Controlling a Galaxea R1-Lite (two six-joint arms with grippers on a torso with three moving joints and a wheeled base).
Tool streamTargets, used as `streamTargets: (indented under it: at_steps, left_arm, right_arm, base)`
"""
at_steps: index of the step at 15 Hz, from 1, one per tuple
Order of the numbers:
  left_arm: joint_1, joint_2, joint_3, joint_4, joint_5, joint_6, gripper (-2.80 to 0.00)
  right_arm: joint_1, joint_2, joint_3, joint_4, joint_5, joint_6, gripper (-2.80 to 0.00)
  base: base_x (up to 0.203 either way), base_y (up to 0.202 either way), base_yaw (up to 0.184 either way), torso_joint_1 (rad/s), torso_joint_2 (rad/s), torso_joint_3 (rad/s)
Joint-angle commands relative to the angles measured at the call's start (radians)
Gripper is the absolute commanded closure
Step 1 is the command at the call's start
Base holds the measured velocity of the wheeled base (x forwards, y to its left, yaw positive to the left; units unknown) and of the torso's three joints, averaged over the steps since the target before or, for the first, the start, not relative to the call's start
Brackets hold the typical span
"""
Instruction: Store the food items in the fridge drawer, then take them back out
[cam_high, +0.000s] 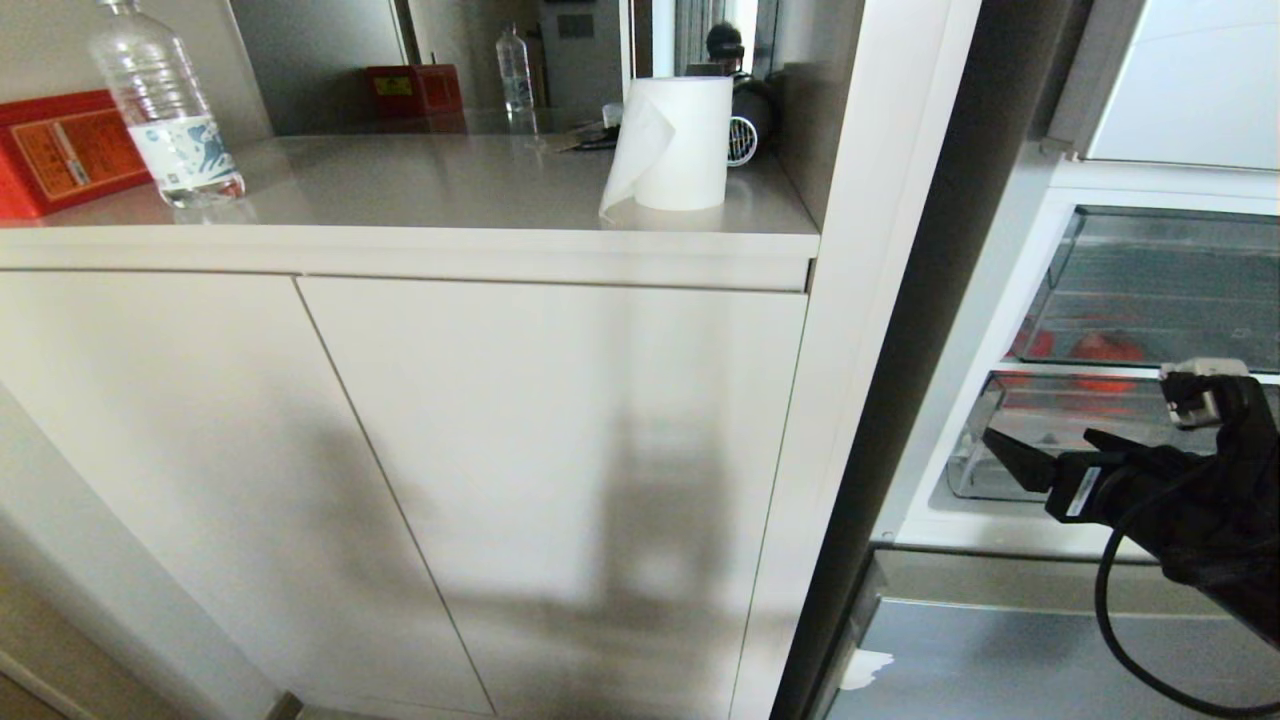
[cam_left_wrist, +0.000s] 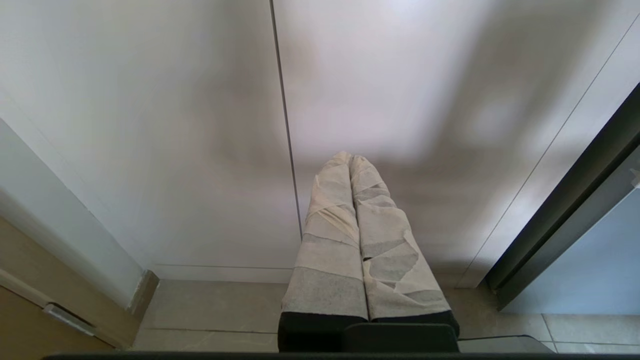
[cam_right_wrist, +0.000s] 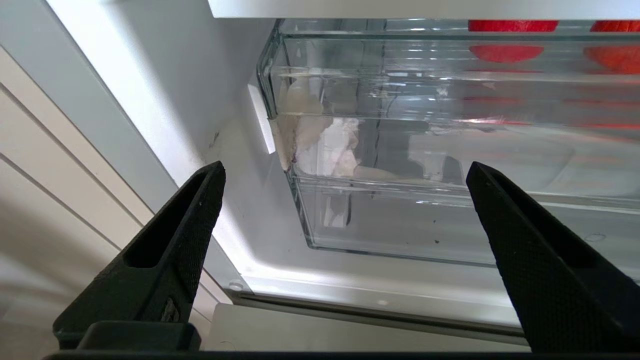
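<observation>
The left gripper (cam_left_wrist: 349, 161), its cloth-wrapped fingers pressed together, hung before the pale cabinet door (cam_left_wrist: 150, 125), holding nothing. The black right gripper (cam_right_wrist: 345, 172) stood spread wide and empty, just in front of the clear plastic fridge drawer (cam_right_wrist: 400, 220) with whitish items inside its left end. Beyond the gripper, behind the drawer's front wall, lay the two bright red rounded food items (cam_right_wrist: 505, 52).

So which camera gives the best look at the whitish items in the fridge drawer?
The right wrist view: the fridge drawer fills it, the whitish items inside its left end close up. The head view shows the drawer only at the edge, those items indistinct. The left wrist view shows none of it.
</observation>
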Motion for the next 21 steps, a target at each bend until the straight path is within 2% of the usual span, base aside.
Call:
streamTargets:
  at_steps: [1, 8, 15, 16, 21]
  left_arm:
    - [0.000, 0.000, 0.000, 0.001, 0.000, 0.000, 0.00]
    - [0.000, 0.000, 0.000, 0.001, 0.000, -0.001, 0.00]
    - [0.000, 0.000, 0.000, 0.001, 0.000, -0.002, 0.00]
    - [0.000, 0.000, 0.000, 0.001, 0.000, -0.002, 0.00]
    - [0.000, 0.000, 0.000, 0.001, 0.000, -0.002, 0.00]
  right_arm:
    - [0.001, 0.008, -0.006, -0.014, -0.004, -0.001, -2.80]
    - [0.024, 0.021, -0.010, -0.026, -0.077, 0.003, -2.80]
    - [0.059, 0.050, -0.033, -0.029, -0.090, 0.006, -2.80]
    - [0.060, 0.053, -0.033, -0.029, -0.091, 0.006, 0.00]
    - [0.066, 0.089, -0.049, -0.036, -0.096, 0.006, 0.00]
  base:
    - [0.000, 0.000, 0.000, 0.000, 0.00, 0.000]
    - [0.000, 0.000, 0.000, 0.000, 0.00, 0.000]
    - [0.000, 0.000, 0.000, 0.000, 0.00, 0.000]
    - [0.000, 0.000, 0.000, 0.000, 0.00, 0.000]
    - [0.000, 0.000, 0.000, 0.000, 0.00, 0.000]
